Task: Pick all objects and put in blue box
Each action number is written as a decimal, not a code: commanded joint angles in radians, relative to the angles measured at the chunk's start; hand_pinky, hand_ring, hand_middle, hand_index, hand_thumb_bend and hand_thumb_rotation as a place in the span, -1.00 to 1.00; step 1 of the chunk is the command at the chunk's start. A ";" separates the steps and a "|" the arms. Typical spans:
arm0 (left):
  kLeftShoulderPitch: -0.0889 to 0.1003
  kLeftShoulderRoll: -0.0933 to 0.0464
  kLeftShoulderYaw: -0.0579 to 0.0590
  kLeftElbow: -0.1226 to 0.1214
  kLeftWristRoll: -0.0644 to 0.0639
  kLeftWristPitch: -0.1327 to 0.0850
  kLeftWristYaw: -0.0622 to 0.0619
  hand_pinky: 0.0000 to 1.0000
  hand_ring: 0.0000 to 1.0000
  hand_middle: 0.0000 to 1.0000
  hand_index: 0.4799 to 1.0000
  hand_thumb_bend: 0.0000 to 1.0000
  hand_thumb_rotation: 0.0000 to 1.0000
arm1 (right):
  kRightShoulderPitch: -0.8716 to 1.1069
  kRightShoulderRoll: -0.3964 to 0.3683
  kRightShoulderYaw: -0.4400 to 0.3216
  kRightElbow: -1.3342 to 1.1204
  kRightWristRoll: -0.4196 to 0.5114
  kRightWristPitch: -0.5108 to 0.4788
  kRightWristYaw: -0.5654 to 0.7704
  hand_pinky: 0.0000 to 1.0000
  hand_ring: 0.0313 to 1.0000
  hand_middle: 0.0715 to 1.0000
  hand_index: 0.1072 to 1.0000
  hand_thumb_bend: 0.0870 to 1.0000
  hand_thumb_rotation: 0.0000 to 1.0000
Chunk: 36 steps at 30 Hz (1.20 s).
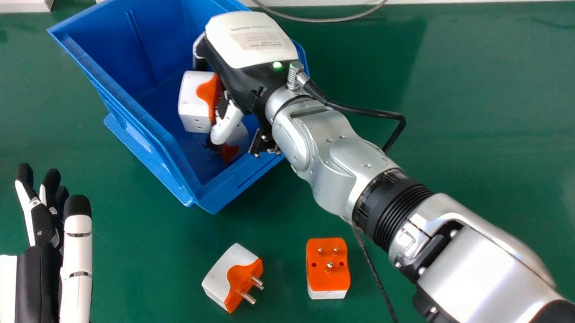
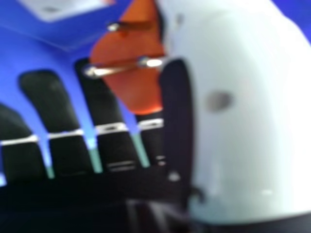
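The black and white right hand (image 1: 247,78) is seen reaching down into the blue plastic box (image 1: 140,117). Between its fingers and thumb, a blocky white and orange plug adapter (image 1: 194,105) is held inside the box, with the fingers spaced apart and narrowed toward the thumb around it. In the right hand view, metal pins are seen projecting from its orange face, beside the pale thumb.

Below the held adapter, a partly hidden white and orange adapter (image 1: 228,152) is seen in the box, near the wall closest to the robot. Two more are seen outside the box, on its robot side, both resting on the green tabletop (image 1: 142,284). The tilted white and orange adapter (image 1: 226,276) is placed with its pins pointed to the right; the orange-faced adapter with a white base (image 1: 327,271) is set to the right of it, apart, with its pins facing up.

Left of the box and toward the robot, the black and white left hand (image 1: 33,289) is seen with its fingers extended and its thumb straight alongside. Beyond the box, a thin grey cable (image 1: 330,20) is looped.
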 commanded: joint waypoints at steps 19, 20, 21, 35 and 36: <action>0.004 -0.007 -0.013 -0.019 0.017 -0.016 0.015 1.00 1.00 1.00 1.00 -0.21 0.81 | -0.029 0.048 0.041 -0.057 0.041 0.016 -0.042 0.15 0.49 0.70 0.67 0.30 -0.08; 0.005 -0.006 -0.014 -0.021 0.015 -0.016 0.014 1.00 1.00 1.00 1.00 -0.19 0.80 | -0.025 0.047 0.041 -0.067 0.042 0.018 -0.041 0.19 0.52 0.73 0.69 0.31 -0.08; 0.004 -0.006 -0.015 -0.018 0.010 -0.018 0.011 1.00 1.00 1.00 1.00 -0.15 0.80 | -0.023 0.045 0.042 -0.073 0.042 0.019 -0.040 0.20 0.53 0.74 0.70 0.33 -0.06; -0.040 0.006 -0.009 0.021 -0.009 -0.035 -0.013 1.00 1.00 1.00 1.00 -0.10 0.74 | 0.021 0.028 0.032 -0.196 0.059 0.045 -0.035 0.28 0.58 0.76 0.72 0.05 -0.33; -0.043 0.006 -0.008 0.022 -0.010 -0.035 -0.014 1.00 1.00 1.00 1.00 -0.12 0.73 | 0.025 0.026 0.030 -0.207 0.060 0.045 -0.037 0.29 0.58 0.76 0.71 0.03 -0.41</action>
